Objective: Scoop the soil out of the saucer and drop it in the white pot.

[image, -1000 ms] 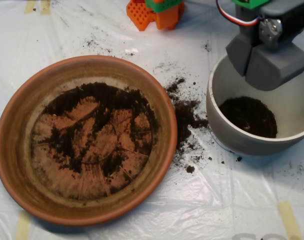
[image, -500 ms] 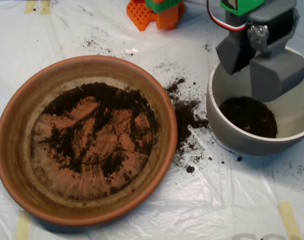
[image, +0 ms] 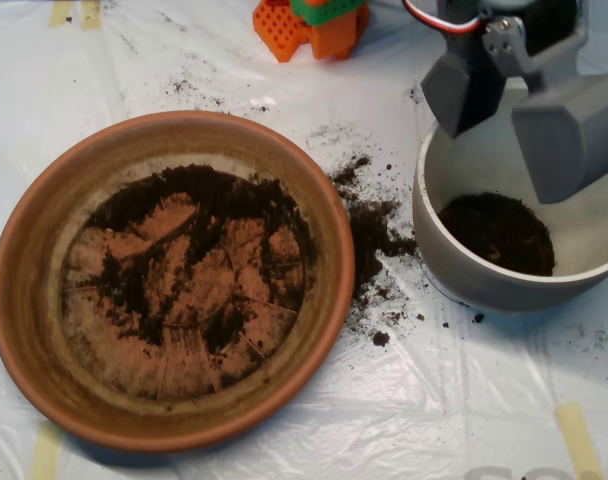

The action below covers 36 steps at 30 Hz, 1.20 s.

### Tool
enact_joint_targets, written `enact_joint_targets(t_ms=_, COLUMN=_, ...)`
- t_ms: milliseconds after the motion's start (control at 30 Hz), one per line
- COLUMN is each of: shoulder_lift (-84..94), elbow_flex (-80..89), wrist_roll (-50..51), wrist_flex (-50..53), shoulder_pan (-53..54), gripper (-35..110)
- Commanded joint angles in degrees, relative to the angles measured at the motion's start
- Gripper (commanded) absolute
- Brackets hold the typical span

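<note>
The terracotta saucer (image: 29, 300) lies at the left, wide and shallow. A thin, patchy layer of dark soil (image: 199, 205) covers its floor, with bare clay showing through. At the right stands the white pot (image: 454, 265), with a heap of soil (image: 496, 232) on its bottom. My grey scoop (image: 519, 115) hangs over the pot's far rim, its two shells spread wide apart. I see no soil between the shells.
Spilled soil (image: 372, 225) lies on the clear plastic sheet between saucer and pot, with loose crumbs (image: 381, 338) nearer the front. An orange and green block (image: 309, 22) sits at the top edge. Tape strips (image: 582, 440) hold the sheet.
The scoop's two shells have swung apart from nearly together to wide open. The scoop has also shifted slightly up the picture over the pot's far rim.
</note>
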Motion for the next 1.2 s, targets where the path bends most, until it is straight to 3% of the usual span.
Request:
enact_joint_targets(t_ms=0, shoulder_lift=8.26, elbow_flex=-2.90, wrist_roll=0.26, wrist_flex=0.62, shoulder_pan=0.53, gripper=33)
enact_joint_targets(t_ms=433, shoulder_lift=16.70, elbow_flex=10.46, wrist_roll=-0.79, wrist_flex=-8.00, shoulder_pan=22.24, gripper=41)
enact_joint_targets(t_ms=733, shoulder_lift=19.86, elbow_flex=34.54, wrist_roll=0.09, wrist_flex=-20.30, shoulder_pan=35.86, gripper=45)
enact_joint_targets(t_ms=967, shoulder_lift=18.11, elbow_flex=47.90, wrist_roll=2.81, wrist_flex=-31.73, shoulder_pan=45.44, gripper=44)
enact_joint_targets(t_ms=1167, shoulder_lift=10.99, elbow_flex=49.48, wrist_roll=5.27, wrist_flex=-36.30, shoulder_pan=52.03, gripper=47)
